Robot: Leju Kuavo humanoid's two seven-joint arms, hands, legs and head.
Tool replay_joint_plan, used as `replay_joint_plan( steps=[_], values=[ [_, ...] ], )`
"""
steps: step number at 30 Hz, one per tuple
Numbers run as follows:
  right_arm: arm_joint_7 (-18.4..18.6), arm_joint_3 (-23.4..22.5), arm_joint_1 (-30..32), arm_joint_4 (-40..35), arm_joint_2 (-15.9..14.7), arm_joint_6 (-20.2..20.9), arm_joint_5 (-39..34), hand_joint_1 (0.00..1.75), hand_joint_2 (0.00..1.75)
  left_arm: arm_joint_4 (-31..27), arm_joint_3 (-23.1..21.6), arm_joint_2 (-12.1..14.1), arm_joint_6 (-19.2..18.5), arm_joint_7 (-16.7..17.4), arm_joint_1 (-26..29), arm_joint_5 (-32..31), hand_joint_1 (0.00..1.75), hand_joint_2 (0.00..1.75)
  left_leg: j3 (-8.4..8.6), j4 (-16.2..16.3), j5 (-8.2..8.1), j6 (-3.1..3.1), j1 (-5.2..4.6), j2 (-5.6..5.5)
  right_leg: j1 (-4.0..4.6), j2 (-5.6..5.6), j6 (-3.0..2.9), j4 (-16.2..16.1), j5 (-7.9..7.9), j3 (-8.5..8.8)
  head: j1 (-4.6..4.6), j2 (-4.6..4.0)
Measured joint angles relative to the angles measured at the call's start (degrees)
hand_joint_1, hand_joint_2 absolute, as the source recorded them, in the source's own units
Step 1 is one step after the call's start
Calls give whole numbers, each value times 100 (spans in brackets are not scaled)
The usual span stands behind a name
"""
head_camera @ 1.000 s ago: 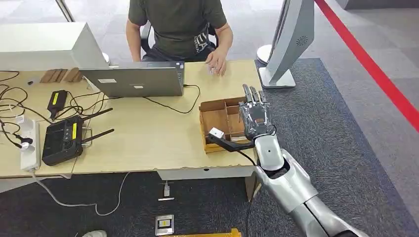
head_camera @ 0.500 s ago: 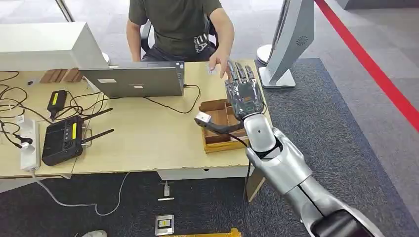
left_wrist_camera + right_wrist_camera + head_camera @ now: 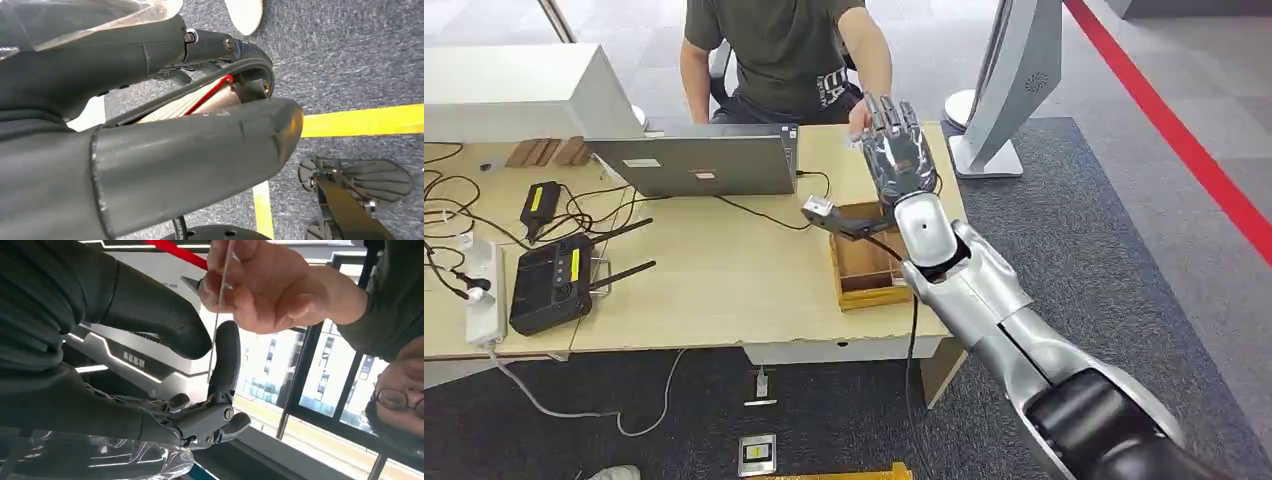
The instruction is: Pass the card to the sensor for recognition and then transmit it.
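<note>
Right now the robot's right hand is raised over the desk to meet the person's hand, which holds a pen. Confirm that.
Not a pen. The right wrist view shows the person's hand pinching a thin card edge-on, between the right hand's thumb and fingers. The hand is indeed raised over the desk.

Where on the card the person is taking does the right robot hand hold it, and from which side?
It already holds the card's end, clear of the person's hand, pinching across its flat faces. The card stands edge-on between the thumb and a finger.
</note>
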Motion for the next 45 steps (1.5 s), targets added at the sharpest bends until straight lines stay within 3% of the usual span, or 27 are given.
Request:
replay_joint_plan(
  steps=[15,16,17,25,31,36,40,45],
  values=[
    [79,98,-25,299,92,236,24,175,175,0,0,-2,-28,39,5,22,0,0,1,1,0,0,0,1,0,0,0,1,0,0,0,0],
    [81,98,-31,299,92,251,24,0,175,0,-2,-2,-37,57,6,22,0,0,1,1,0,0,0,1,0,0,0,0,0,0,0,0],
    [96,98,-34,299,92,262,24,0,0,0,-2,-2,-39,77,5,20,0,0,1,1,0,0,0,1,0,0,0,0,0,0,0,0],
    [0,155,-63,275,9,290,0,0,0,0,-2,-2,-50,63,7,2,0,0,2,2,0,0,0,1,0,0,0,0,1,0,0,0],
    [109,219,-181,7,-299,937,24,0,0,0,-15,0,-105,61,15,-76,0,0,3,6,1,0,-1,2,-1,0,4,0,4,0,0,0],
    [-177,78,-323,-514,-851,1720,20,0,0,0,-48,17,-197,77,26,-92,0,0,2,9,0,2,-3,1,-3,0,5,-4,4,0,0,0],
    [-581,-268,-258,-981,-1352,1897,-83,0,0,0,-65,44,-275,127,34,-98,0,0,4,11,-3,5,-4,1,-3,1,6,-8,5,0,0,0],
    [-669,-763,60,-1500,-1985,2085,-306,0,0,0,-85,74,-293,144,39,-48,0,0,3,12,-6,8,-4,1,-3,0,6,-10,5,1,-2,0]
  ],
)
